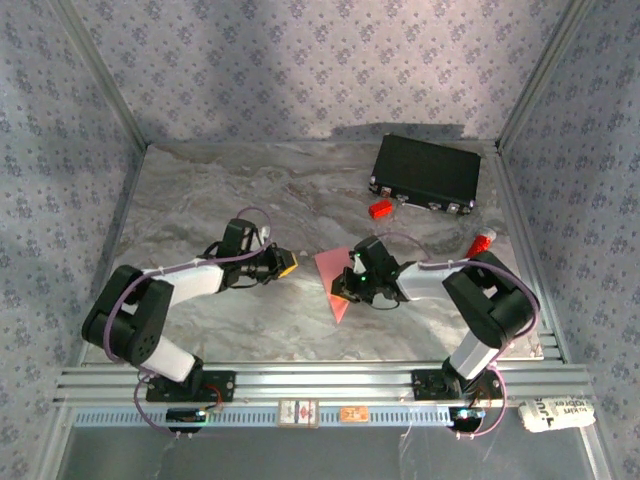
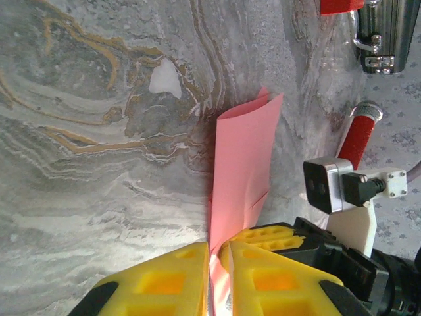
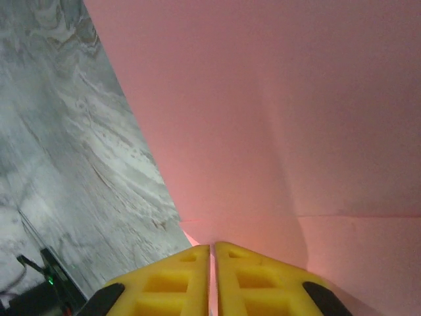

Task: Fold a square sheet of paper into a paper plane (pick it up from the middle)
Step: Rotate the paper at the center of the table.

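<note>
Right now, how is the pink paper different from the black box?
The pink paper is thin and partly folded, while the black case is thick and boxy. The paper is in the middle of the table, and the case sits at the far right corner. The paper is plain, but the case has shiny metal clasps. Both have straight edges.

The sheet of paper [image 1: 329,270] lies mid-tabletop [image 1: 220,190], with the left hand [image 1: 287,263] just left of it and the right hand [image 1: 345,288] on its right side. A case [image 1: 425,170] sits far right at the back, a block [image 1: 379,209] just before it, and a tube [image 1: 483,243] nearer, right of both.
</note>
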`<control>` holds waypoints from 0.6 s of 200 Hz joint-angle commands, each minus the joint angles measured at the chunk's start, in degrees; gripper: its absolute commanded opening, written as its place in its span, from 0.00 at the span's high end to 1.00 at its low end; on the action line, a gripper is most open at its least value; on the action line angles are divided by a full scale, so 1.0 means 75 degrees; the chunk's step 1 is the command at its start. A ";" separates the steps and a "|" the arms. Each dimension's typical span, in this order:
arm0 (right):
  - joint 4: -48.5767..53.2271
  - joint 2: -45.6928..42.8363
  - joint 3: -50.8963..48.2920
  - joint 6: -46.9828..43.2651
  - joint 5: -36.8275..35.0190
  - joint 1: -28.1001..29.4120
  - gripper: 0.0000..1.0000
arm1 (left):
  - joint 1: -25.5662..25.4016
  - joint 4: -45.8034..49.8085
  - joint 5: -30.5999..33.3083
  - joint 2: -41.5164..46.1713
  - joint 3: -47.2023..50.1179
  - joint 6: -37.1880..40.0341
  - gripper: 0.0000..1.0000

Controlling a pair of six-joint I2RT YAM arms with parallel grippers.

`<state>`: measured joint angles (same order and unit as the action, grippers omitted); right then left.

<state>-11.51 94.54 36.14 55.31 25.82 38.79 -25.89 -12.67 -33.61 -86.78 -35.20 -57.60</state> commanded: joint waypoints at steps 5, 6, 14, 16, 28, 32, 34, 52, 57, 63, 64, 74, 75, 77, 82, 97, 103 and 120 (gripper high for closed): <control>-0.0967 0.0240 -0.0556 0.2113 -0.1170 0.0395 0.87 | -0.0022 -0.0551 -0.0363 -0.0216 -0.0280 -0.0216 0.85; -0.0994 0.0239 -0.0578 0.2174 -0.1217 0.0412 0.87 | -0.0025 -0.0556 -0.0367 -0.0229 -0.0284 -0.0217 0.85; -0.1222 0.0189 -0.0649 0.2619 -0.1551 0.0583 0.87 | -0.0028 -0.0553 -0.0388 -0.0269 -0.0310 -0.0218 0.85; -0.1229 0.0191 -0.0645 0.2715 -0.1640 0.0621 0.87 | -0.0029 -0.0550 -0.0390 -0.0272 -0.0310 -0.0218 0.85; -0.1330 0.0183 -0.0561 0.3200 -0.1993 0.0870 0.84 | -0.0027 -0.0558 -0.0383 -0.0279 -0.0313 -0.0212 0.85; -0.1492 0.0200 -0.0532 0.3342 -0.2048 0.0924 0.83 | -0.0027 -0.0560 -0.0384 -0.0291 -0.0311 -0.0218 0.85; -0.1543 0.0211 -0.0516 0.3420 -0.2078 0.0961 0.84 | -0.0022 -0.0567 -0.0383 -0.0289 -0.0311 -0.0218 0.85; -0.2071 0.0219 -0.0465 0.4100 -0.2556 0.1255 0.85 | -0.0020 -0.0604 -0.0434 -0.0347 -0.0319 -0.0214 0.85; -0.2214 0.0211 -0.0454 0.4190 -0.2637 0.1301 0.85 | -0.0021 -0.0608 -0.0458 -0.0375 -0.0334 -0.0206 0.85; -0.2375 0.0176 -0.0437 0.4258 -0.2716 0.1353 0.85 | -0.0028 -0.0614 -0.0481 -0.0397 -0.0356 -0.0206 0.85; -0.2407 0.0172 -0.0442 0.4254 -0.2728 0.1354 0.85 | -0.0028 -0.0617 -0.0485 -0.0401 -0.0357 -0.0206 0.85; -0.2419 0.0054 -0.0416 0.4191 -0.2803 0.1368 0.85 | -0.0024 -0.0618 -0.0539 -0.0427 -0.0403 -0.0215 0.85; -0.2419 0.0054 -0.0416 0.4191 -0.2803 0.1368 0.85 | -0.0026 -0.0619 -0.0537 -0.0428 -0.0404 -0.0211 0.85; -0.2329 -0.0003 -0.0394 0.4142 -0.2810 0.1362 0.85 | -0.0025 -0.0611 -0.0544 -0.0423 -0.0413 -0.0207 0.85; -0.2199 -0.0090 -0.0378 0.4046 -0.2807 0.1334 0.84 | -0.0028 -0.0611 -0.0555 -0.0420 -0.0425 -0.0197 0.85; -0.1096 -0.0484 -0.0186 0.3379 -0.2875 0.1211 0.82 | -0.0023 -0.0619 -0.0619 -0.0428 -0.0468 -0.0150 0.85; -0.0372 -0.0632 0.0018 0.2934 -0.2945 0.1163 0.80 | -0.0037 -0.0630 -0.0668 -0.0448 -0.0495 -0.0117 0.85; 0.1145 -0.0954 0.0412 0.1948 -0.3108 0.1025 0.81 | -0.0072 -0.0619 -0.0851 -0.0561 -0.0632 -0.0015 0.85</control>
<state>-18.37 91.53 35.14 78.96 6.70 47.75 -25.91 -15.77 -36.93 -89.82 -37.39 -58.59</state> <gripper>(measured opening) 0.191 0.149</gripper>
